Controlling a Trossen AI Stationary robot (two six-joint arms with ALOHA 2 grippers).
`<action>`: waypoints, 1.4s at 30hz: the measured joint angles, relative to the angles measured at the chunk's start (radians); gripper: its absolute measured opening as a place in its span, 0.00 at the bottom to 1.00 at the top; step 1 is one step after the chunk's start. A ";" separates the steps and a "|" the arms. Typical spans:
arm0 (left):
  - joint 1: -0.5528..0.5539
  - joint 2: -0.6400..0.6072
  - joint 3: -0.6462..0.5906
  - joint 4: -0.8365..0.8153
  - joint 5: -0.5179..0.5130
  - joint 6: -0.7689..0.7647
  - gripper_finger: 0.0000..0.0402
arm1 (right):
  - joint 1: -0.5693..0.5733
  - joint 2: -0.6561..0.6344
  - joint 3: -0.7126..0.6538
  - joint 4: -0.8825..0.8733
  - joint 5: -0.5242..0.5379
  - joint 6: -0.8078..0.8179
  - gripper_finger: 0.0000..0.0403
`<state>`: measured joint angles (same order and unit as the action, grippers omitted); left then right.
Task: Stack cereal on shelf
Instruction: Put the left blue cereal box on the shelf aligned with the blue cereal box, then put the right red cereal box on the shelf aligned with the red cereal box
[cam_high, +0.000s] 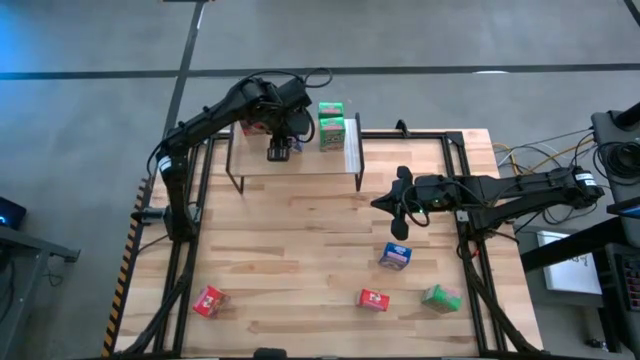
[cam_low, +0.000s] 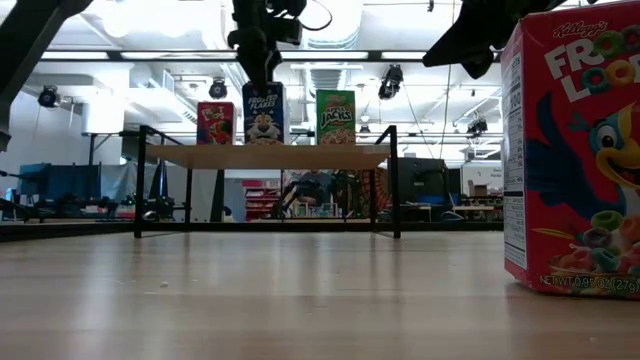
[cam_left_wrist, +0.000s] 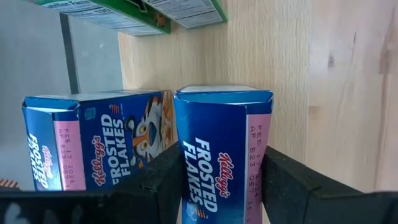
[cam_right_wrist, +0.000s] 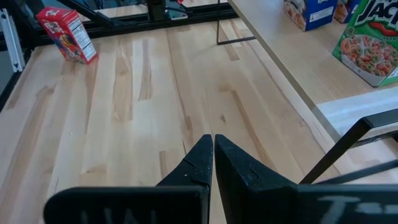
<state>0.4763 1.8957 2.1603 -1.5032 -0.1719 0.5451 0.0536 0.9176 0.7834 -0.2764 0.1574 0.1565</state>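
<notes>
Left gripper (cam_high: 280, 150) is hanging over the shelf (cam_high: 300, 165), its two fingers (cam_left_wrist: 165, 180) closing on either side of a blue Frosted Flakes box (cam_left_wrist: 221, 149) that is standing on the light wooden top board. Just beside that box in the left wrist view, a second blue Frosted Flakes box (cam_left_wrist: 93, 140) is standing on the same board. In the low view the arm is coming down from above onto the blue box (cam_low: 264, 113), with a red box (cam_low: 215, 122) on one side of it and a green Apple Jacks box (cam_low: 336, 117) on the other, all upright on the shelf. From above, two green boxes (cam_high: 332, 125) are sitting at the shelf's end near the whitish strip.

Right gripper (cam_high: 400, 222) is hovering above the bare tabletop (cam_high: 300, 260) in front of the shelf, its fingers pressed together with nothing between them.

On the table, another blue box (cam_high: 396, 257) is lying near the right gripper, a red box (cam_high: 374, 299) and a green box (cam_high: 441, 298) are sitting nearer the front edge, and a red Froot Loops box (cam_high: 209, 301) is resting well apart at the front left.
</notes>
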 joint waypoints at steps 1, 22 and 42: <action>0.000 0.000 0.001 0.000 0.000 -0.002 0.40 | 0.000 0.000 0.000 0.000 0.000 0.000 0.02; 0.006 0.001 0.004 0.011 -0.002 -0.002 0.55 | 0.000 0.000 0.000 0.000 0.000 0.001 0.02; 0.006 0.001 0.195 -0.001 -0.005 0.008 0.60 | 0.000 0.000 0.000 0.000 0.000 0.001 0.02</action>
<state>0.4824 1.8965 2.3548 -1.5043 -0.1768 0.5528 0.0540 0.9176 0.7834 -0.2764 0.1574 0.1570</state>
